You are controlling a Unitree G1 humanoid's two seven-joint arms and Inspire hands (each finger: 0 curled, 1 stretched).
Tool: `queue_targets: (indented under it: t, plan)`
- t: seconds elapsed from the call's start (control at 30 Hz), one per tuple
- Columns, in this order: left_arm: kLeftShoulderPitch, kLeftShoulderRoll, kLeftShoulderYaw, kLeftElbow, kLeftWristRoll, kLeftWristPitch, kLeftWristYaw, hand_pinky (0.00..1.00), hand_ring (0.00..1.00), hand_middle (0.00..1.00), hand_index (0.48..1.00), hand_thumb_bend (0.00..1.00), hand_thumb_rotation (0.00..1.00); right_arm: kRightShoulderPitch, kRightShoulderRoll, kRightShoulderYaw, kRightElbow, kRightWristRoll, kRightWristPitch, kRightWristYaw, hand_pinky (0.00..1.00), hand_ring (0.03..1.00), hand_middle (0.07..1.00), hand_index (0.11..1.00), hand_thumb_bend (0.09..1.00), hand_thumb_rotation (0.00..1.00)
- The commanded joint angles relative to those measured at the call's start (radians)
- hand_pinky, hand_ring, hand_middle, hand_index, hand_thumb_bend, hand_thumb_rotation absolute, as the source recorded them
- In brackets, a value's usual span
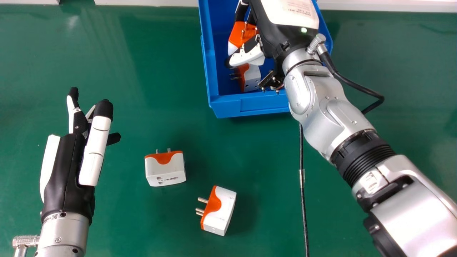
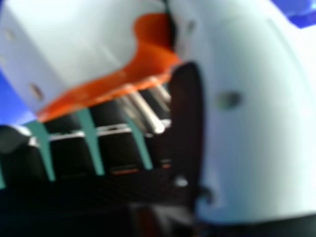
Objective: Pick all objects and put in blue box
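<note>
Over the blue box [image 1: 232, 107], my right hand [image 1: 282, 35] is shut on an orange-and-white adapter [image 1: 237, 35], whose metal pins point up. Another adapter [image 1: 251, 76] lies inside the box, below the thumb. In the right hand view, the held adapter [image 2: 74, 39] is against the thumb of my right hand [image 2: 261, 123], its orange face and pins towards the fingers. Two adapters lie on the green table: one [image 1: 165, 169] near the middle, the other [image 1: 221, 210] nearer the front. My left hand [image 1: 66, 167] is open at the left, holding nothing.
The green table [image 1: 142, 89] extends around the box. A black cable [image 1: 302, 200] runs across it from the box's near side towards the front edge, beside the right forearm. A pale ledge [image 1: 142, 3] borders the table's far side.
</note>
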State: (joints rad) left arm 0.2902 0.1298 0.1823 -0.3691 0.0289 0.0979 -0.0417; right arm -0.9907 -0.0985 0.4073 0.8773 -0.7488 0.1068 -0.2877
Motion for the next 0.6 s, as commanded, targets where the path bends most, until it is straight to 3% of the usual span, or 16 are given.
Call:
queue_targets:
  t: [0.0, 0.13, 0.57]
  plan:
    - [-0.004, 0.001, 0.000, -0.023, 0.000, -0.006, 0.005, 0.79, 0.90, 0.93, 0.958, 0.76, 1.00, -0.032, -0.014, 0.000, -0.040, 0.004, 0.007, -0.008, 0.70, 0.855, 0.895, 0.828, 0.571, 0.34]
    - [-0.005, 0.002, -0.002, -0.019, 0.005, -0.009, 0.007, 0.79, 0.90, 0.93, 0.958, 0.75, 1.00, -0.026, -0.013, 0.004, -0.043, 0.002, 0.015, -0.015, 0.72, 0.869, 0.912, 0.859, 0.572, 0.35]
    - [-0.003, 0.002, 0.002, -0.018, -0.002, -0.014, 0.003, 0.79, 0.90, 0.93, 0.958, 0.76, 1.00, -0.014, -0.038, 0.058, -0.066, -0.029, 0.051, -0.024, 0.72, 0.879, 0.929, 0.878, 0.516, 0.37]
